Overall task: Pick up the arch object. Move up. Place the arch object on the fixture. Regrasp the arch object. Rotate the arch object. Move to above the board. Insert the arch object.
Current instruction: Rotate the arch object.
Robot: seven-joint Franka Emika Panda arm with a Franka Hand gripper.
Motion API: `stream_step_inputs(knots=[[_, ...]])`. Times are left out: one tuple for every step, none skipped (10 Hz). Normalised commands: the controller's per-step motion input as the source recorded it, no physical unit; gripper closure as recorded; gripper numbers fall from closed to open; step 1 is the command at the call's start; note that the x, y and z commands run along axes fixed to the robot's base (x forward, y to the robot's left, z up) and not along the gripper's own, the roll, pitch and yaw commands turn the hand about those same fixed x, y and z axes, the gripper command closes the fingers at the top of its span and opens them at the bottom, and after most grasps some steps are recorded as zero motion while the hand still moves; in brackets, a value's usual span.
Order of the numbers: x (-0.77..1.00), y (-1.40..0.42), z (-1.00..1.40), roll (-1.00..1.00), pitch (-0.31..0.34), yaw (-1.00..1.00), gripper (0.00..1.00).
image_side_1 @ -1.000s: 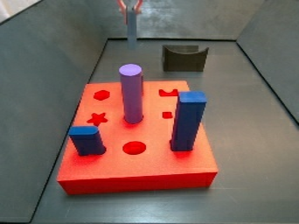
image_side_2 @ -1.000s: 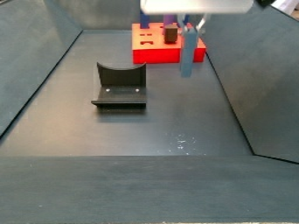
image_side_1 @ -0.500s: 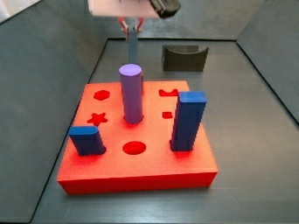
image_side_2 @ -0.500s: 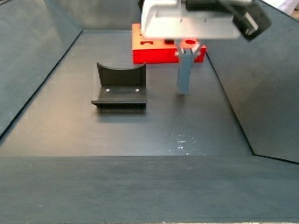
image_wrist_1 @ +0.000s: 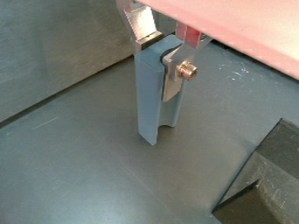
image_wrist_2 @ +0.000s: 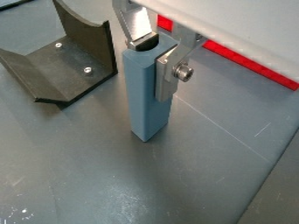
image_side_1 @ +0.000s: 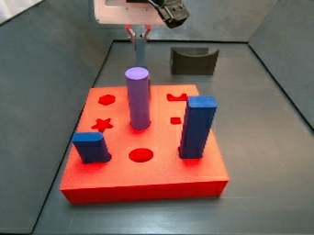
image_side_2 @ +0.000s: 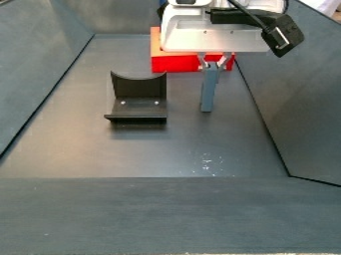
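Observation:
The arch object (image_side_2: 210,90) is a pale grey-blue bar held upright, with its lower end at or just above the grey floor. My gripper (image_side_2: 213,65) is shut on its top end, one silver finger (image_wrist_2: 170,74) on each side; both wrist views show this (image_wrist_1: 162,57). The bar (image_wrist_2: 142,96) hangs beside the fixture (image_wrist_2: 65,57), a dark block with a U-shaped notch (image_side_2: 136,97), and does not touch it. The red board (image_side_1: 123,184) lies further off. In a side view the bar (image_side_1: 138,50) shows behind the purple cylinder (image_side_1: 138,96).
The board carries the purple cylinder and two darker blue square pegs (image_side_1: 197,127) (image_side_1: 88,147). It has star, circle and arch holes. Sloping grey walls (image_side_2: 47,80) enclose the floor on both sides. The fixture also shows at the back (image_side_1: 193,61).
My gripper has come down with the arch object in it. The bar's lower end is now much closer to the floor beside the fixture.

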Motion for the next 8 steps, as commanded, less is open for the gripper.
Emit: stream_step_inputs(knots=[[0.0,0.0,0.0,-0.16,-0.031,-0.01,0.0],[0.0,0.0,1.0,-0.16,-0.034,-0.01,0.0],[-0.01,0.0,1.0,-0.16,-0.024,-0.01,0.0],[-0.03,0.0,0.95,-0.15,0.009,-0.01,0.0],[-0.03,0.01,0.85,-0.15,0.018,-0.01,0.0],[-0.01,0.01,0.63,-0.14,0.037,-0.02,0.0],[-0.01,0.02,0.45,-0.14,0.037,-0.02,0.0],[0.0,0.02,0.2,-0.13,0.043,-0.03,0.0]])
